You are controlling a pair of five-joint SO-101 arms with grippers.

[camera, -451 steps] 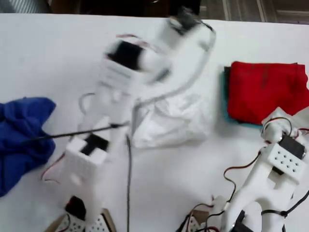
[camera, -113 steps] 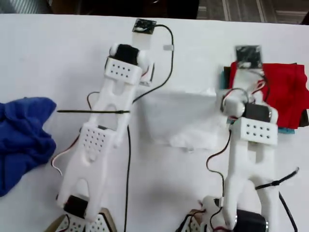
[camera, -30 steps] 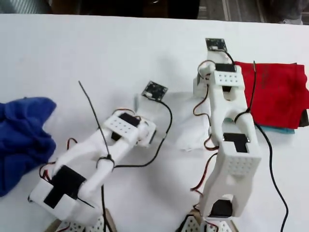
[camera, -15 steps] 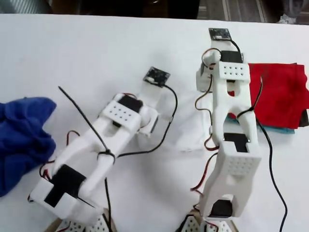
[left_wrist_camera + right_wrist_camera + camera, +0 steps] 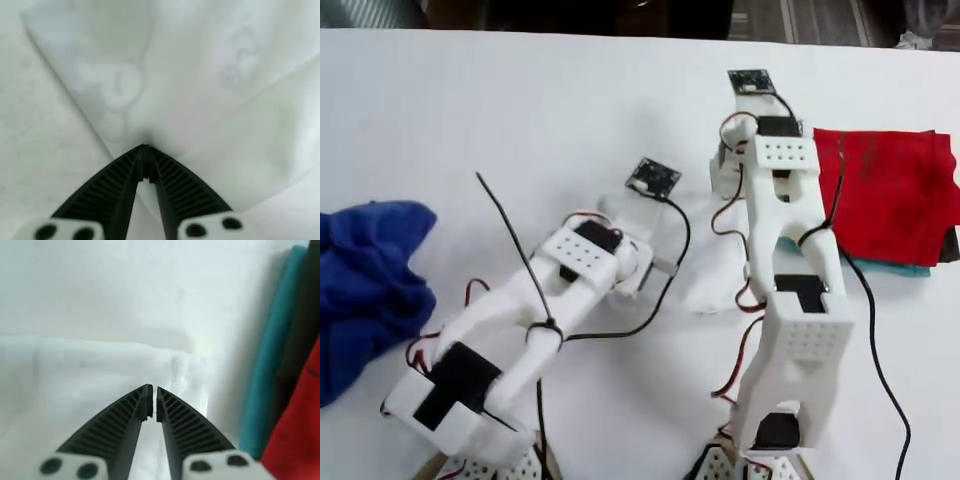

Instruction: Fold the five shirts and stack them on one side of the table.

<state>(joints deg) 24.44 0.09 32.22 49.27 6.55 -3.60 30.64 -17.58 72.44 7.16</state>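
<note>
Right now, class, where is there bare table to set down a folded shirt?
Bare: the white table's far strip, and between the crumpled blue shirt and the left arm. Crowded: around the white shirt and red-topped folded stack.

The white table carries three loads. A white shirt lies mid-table. A blue shirt, crumpled, lies well to the left of the white shirt. Just right of the white shirt stands a folded stack: red shirt over black shirt over teal shirt.
</note>
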